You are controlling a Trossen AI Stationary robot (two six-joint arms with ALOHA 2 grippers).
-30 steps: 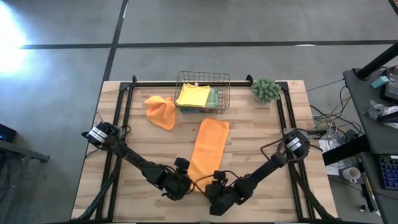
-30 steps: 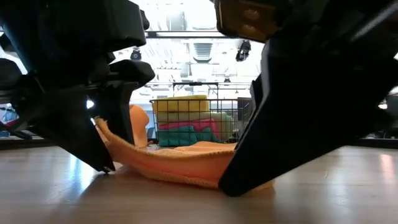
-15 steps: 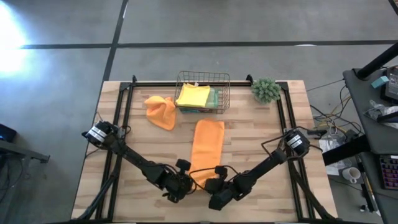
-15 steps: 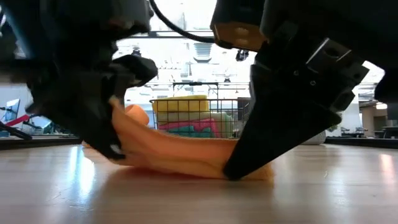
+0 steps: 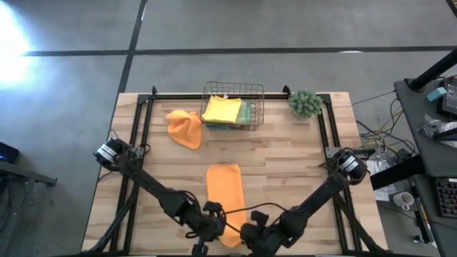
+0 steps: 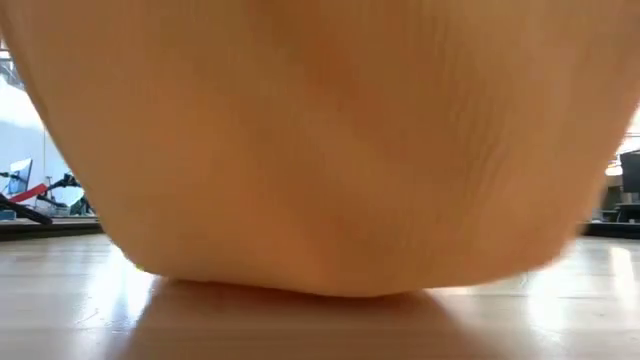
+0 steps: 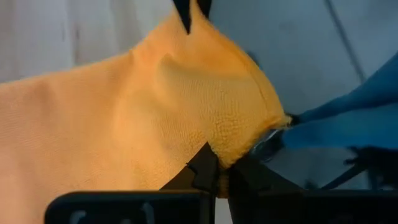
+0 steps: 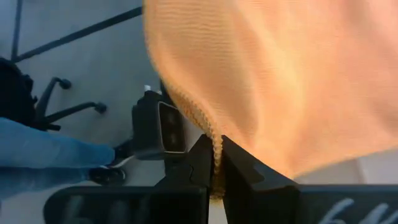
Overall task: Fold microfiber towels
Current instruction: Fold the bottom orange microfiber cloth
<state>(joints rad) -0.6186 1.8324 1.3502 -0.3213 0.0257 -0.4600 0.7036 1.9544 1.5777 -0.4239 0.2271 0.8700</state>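
Between the closed fingers of the left claw (image 7: 217, 177) sits one near corner of an orange towel (image 5: 226, 191); the left wrist view shows the fleecy edge pinched tight there, with the cloth spreading away from the grip. Just beside it, at the bench's near edge, the right claw (image 8: 216, 171) is clamped on the towel's other near corner, the hem running straight down into its shut fingers. Seen from above, the left claw (image 5: 213, 227) and the right claw (image 5: 251, 232) stand close together, with the towel's near end gathered between them and the rest of it lying as a narrow strip on the bench (image 5: 293, 153), reaching away from both claws toward the far side. From table height, the lifted orange cloth (image 6: 320, 140) fills almost the whole picture, its lower edge hanging close to the wood.

Farther beyond the claws, at the far edge, stands a wire basket (image 5: 233, 90) holding a yellow towel (image 5: 221, 109) on top, with a teal edge showing beside it. To the left claw's side of the basket lies a second orange towel (image 5: 185, 127), crumpled on the wood. To the right claw's side of the basket sits a small green spiky plant (image 5: 305, 103). Past the near edge, the wrist views catch a person's blue-clad leg (image 8: 37, 168) on the floor beyond.
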